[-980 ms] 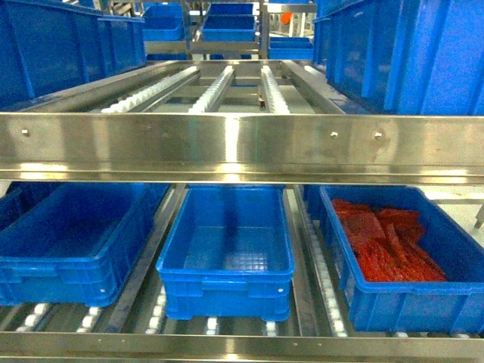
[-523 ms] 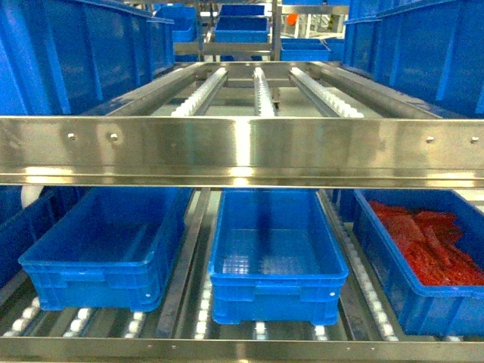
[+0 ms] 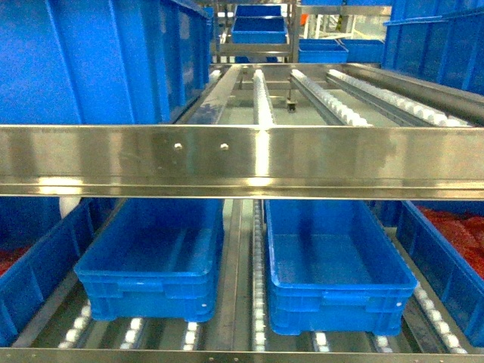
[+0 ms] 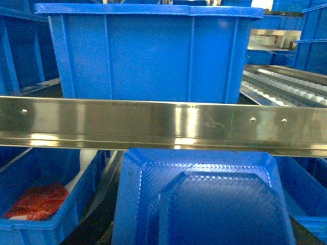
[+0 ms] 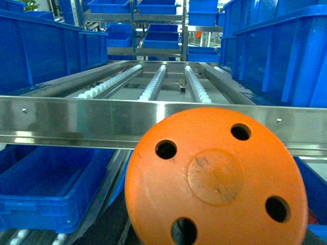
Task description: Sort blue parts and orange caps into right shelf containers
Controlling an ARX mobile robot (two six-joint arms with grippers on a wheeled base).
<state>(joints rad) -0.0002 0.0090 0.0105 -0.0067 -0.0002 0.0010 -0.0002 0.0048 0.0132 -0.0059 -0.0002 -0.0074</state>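
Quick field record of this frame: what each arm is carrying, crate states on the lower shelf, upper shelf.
left wrist view: blue tray-like part fills the lower frame; gripper not visible
right wrist view: orange cap with four holes close to the camera; gripper not visible
lower shelf, middle: two blue crates, left one and right one, both empty
lower shelf, far right: crate with red contents
upper shelf: roller tracks, big blue crate at left
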